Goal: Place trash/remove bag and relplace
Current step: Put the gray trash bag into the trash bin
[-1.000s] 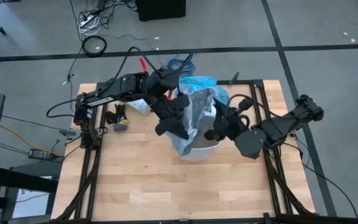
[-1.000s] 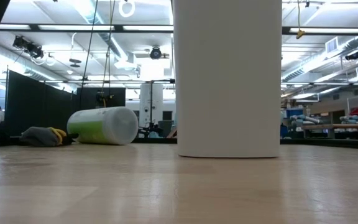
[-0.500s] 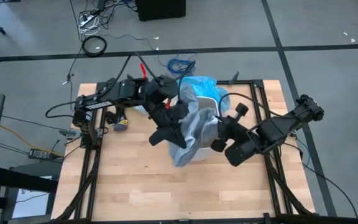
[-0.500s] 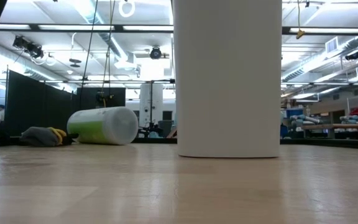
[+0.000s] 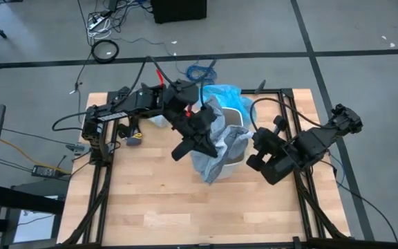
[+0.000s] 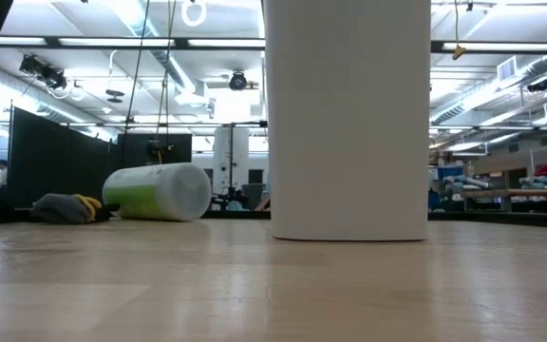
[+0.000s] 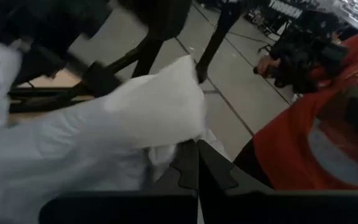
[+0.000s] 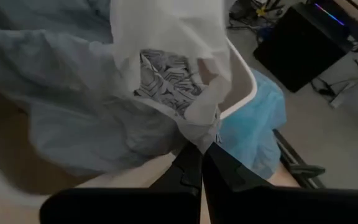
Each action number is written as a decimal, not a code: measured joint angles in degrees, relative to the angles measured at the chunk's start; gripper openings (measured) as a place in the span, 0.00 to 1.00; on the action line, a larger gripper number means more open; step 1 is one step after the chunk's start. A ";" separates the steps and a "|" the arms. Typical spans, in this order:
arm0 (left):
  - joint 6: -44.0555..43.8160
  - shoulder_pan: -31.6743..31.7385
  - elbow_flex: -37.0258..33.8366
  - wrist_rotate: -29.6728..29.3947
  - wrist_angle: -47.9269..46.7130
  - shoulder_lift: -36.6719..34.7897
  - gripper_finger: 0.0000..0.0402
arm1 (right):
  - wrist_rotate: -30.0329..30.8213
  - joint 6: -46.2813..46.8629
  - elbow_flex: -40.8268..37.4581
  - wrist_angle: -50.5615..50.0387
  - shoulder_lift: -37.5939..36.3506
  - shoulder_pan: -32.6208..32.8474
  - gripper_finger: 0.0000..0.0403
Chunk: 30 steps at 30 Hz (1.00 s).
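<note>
A white bin stands upright mid-table and fills the middle of the low view. A thin grey liner is draped over its mouth and near-left side. Both grippers hold it: my left gripper shut at the bin's left, my right gripper shut at its right. The light-blue bag lies bunched behind the bin on the far side, also in the right wrist view. A black-and-white printed scrap shows through the liner's film near the bin's rim. My left gripper pinches a bunched fold of the grey liner between its two fingers, coming from the table's left and slanting slightly down. The film billows out beyond the fingers, slack. My right gripper pinches the liner's crumpled edge between its two fingers, slanting down from the table's right, beside the bin's rim. From there the film runs across the bin's mouth and hangs loosely over its side.
A green-and-white roll lies on its side at the table's far left, next to a grey and yellow bundle. A yellow-black object sits by the left arm's base. Bare wood fills the table's near half.
My right gripper has sunk and drawn back toward the table's right edge, rolling its wrist, still shut on the liner. My left gripper has rolled in place. The liner, held up bunched above the bin before, now lies lower and spread over the mouth and near-left side.
</note>
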 joint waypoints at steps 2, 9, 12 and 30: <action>0.38 0.03 -2.60 0.53 1.97 0.10 0.00 | -0.15 0.63 0.07 0.00 -0.02 0.59 0.00; -0.23 1.84 -14.05 4.74 14.36 0.45 0.00 | 2.25 2.36 0.07 -0.01 -0.02 1.79 0.00; 0.04 4.13 -14.70 6.46 18.18 0.33 0.00 | 2.73 2.92 0.07 -0.03 -0.02 1.78 0.00; -18.81 8.79 -28.28 13.31 52.04 -0.24 0.00 | 6.00 2.34 0.18 -0.04 -0.02 1.65 0.00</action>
